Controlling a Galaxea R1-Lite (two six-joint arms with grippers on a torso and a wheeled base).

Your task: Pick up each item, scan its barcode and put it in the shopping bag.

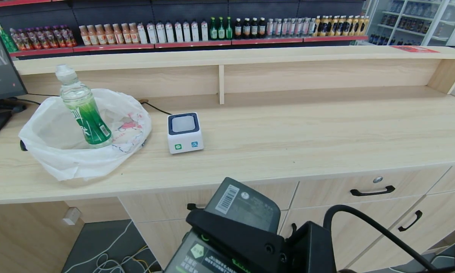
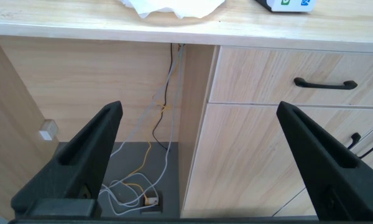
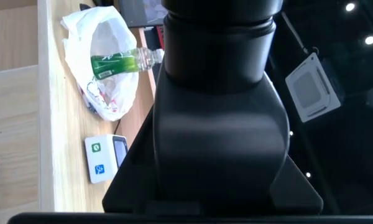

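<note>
Risk: green-label drink bottle (image 1: 84, 110) stands tall on soft film inside white shopping bag (image 1: 45, 148), so a nudge may tip it; the bag reaches the counter (image 1: 288, 144) front edge, where a rising arm could catch it | Look: clear plastic, pale liquid, white cap, barcode facing front | Place: counter left end | left gripper (image 2: 199, 107): below front edge, fingers spread, holding nothing

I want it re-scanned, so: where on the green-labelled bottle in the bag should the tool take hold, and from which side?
Probably the clear upper body of the bottle, above the label, coming from above and the front: it stands nearly upright, and the shopping bag crowds only its base.
</note>
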